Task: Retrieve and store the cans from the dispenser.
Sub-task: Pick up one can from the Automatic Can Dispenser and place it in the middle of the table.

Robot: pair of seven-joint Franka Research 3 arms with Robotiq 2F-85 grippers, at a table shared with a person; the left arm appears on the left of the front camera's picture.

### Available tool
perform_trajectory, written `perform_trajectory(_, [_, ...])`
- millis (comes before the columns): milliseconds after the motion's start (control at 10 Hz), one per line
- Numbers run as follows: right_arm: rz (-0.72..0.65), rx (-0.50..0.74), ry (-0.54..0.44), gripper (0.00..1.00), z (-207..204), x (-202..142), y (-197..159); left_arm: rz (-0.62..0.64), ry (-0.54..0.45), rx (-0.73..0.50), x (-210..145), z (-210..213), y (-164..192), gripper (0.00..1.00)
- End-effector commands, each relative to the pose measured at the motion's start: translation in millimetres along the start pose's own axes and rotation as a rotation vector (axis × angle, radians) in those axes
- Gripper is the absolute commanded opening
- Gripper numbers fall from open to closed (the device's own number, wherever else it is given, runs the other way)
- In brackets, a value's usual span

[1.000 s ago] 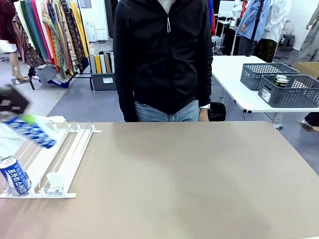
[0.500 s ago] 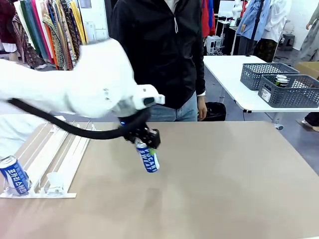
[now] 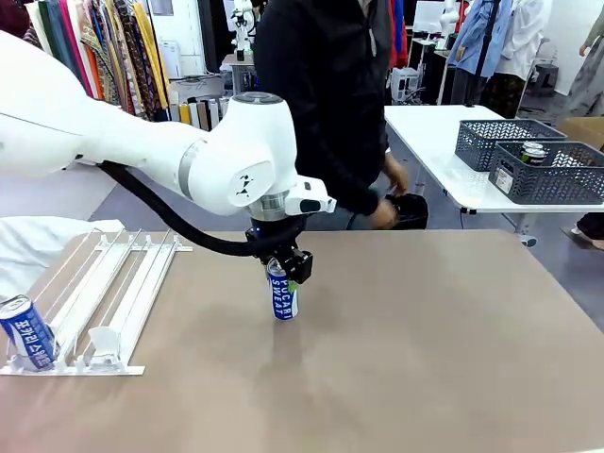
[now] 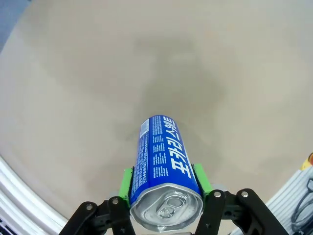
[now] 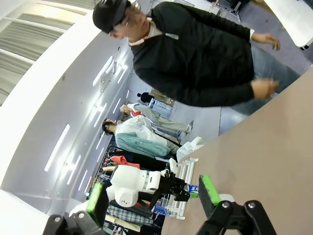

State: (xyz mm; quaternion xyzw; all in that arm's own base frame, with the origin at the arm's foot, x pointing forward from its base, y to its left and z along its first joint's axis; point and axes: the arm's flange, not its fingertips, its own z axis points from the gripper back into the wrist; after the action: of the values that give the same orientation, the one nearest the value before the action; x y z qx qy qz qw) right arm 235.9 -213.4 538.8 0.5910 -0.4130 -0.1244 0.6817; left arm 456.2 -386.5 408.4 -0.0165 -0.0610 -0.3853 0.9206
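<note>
Swinging away from the white sloped-rail dispenser [image 3: 113,293] to mid-table, the left gripper [image 3: 283,267] is clamping the slim blue Pocari Sweat can [image 3: 282,296] near its silver top. The can is hanging upright directly below, seemingly touching the brown tabletop [image 3: 425,330].

The tan table [image 3: 425,349] carries the white dispenser [image 3: 123,293] along its left side. A blue Pocari Sweat can [image 3: 283,294] stands upright near the middle, whether quite touching I can't tell.

Bright, even light — soft shadows (edges warped).
</note>
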Motion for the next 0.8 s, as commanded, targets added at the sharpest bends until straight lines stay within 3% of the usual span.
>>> perform_trajectory(0, [0.005,0.027,-0.022,1.00,-1.6,2.9,2.8,0.001,0.014,0.000,7.2,1.3,-8.5,0.00])
perform_trajectory(200, [0.005,0.027,-0.022,1.00,-1.6,2.9,2.8,0.004,0.020,-0.001,8.2,-0.5,-8.6,0.00])
perform_trajectory(300, [0.005,0.027,-0.022,1.00,-1.6,2.9,2.8,0.008,0.025,0.002,7.8,-1.2,-8.8,0.12])
perform_trajectory(400, [0.005,0.027,-0.022,1.00,-1.6,2.9,2.8,0.004,0.035,-0.003,7.8,-1.7,-8.9,0.63])
perform_trajectory(500, [0.005,0.027,-0.022,1.00,-1.6,2.9,2.8,-0.002,0.034,0.002,9.1,-2.2,-8.4,1.00])
perform_trajectory(700, [0.005,0.027,-0.022,1.00,-1.6,2.9,2.8,0.003,0.029,-0.009,7.6,-1.5,-7.8,1.00])
